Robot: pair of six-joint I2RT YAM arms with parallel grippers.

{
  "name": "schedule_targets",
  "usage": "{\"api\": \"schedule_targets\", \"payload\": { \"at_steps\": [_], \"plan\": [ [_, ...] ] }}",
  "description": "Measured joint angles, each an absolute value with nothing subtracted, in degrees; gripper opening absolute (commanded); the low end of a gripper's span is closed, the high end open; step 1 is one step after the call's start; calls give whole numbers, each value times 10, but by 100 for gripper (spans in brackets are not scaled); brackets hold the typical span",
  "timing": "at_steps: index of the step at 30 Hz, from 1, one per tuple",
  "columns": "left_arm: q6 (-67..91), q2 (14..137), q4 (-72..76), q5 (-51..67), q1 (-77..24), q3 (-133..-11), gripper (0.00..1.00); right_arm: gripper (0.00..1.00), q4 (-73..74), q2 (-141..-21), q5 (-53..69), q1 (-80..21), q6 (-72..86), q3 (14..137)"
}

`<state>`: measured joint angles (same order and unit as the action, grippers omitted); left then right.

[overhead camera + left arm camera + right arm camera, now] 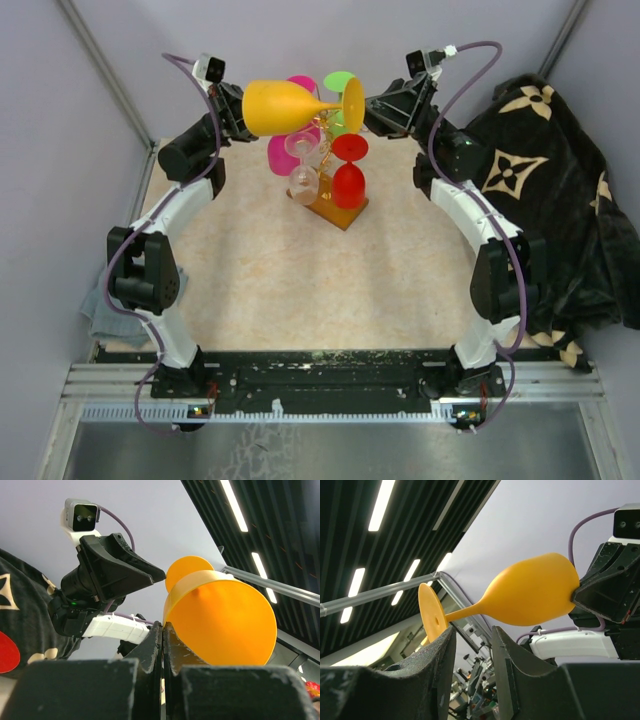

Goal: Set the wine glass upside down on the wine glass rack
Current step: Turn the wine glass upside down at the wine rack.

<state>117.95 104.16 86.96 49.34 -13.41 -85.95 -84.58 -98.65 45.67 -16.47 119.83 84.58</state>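
Note:
The yellow-orange wine glass lies on its side in the air above the wine glass rack, a gold wire stand on an orange-brown wooden base. My left gripper is shut on the bowl's rim, with the thin wall pinched between its fingers beside the bowl. My right gripper is open by the glass's foot. In the right wrist view its gripper sits just under the stem, apart from the glass; the foot is by one fingertip.
Pink, green, red and clear glasses hang upside down on the rack. A dark blanket with beige flowers lies at the right. A grey cloth lies by the left arm. Walls close in behind.

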Motion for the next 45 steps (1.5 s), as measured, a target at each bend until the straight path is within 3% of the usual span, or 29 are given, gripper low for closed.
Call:
{"api": "schedule_targets", "payload": {
  "at_steps": [24,32,38,42,45],
  "plan": [
    [1179,1042,868,471,-120,-835,0,35,-848,-986,442,-166,1198,859],
    [1179,1042,868,471,-120,-834,0,31,-848,-984,442,-184,1198,864],
    [1180,1042,868,472,-120,-833,0,23,-848,-984,442,-197,1198,864],
    [1179,1042,868,472,-122,-833,0,0,-848,-984,444,-198,1198,864],
    [1179,1042,866,472,-124,-833,1,0,-848,-984,447,-199,1199,864]
  ]
}}
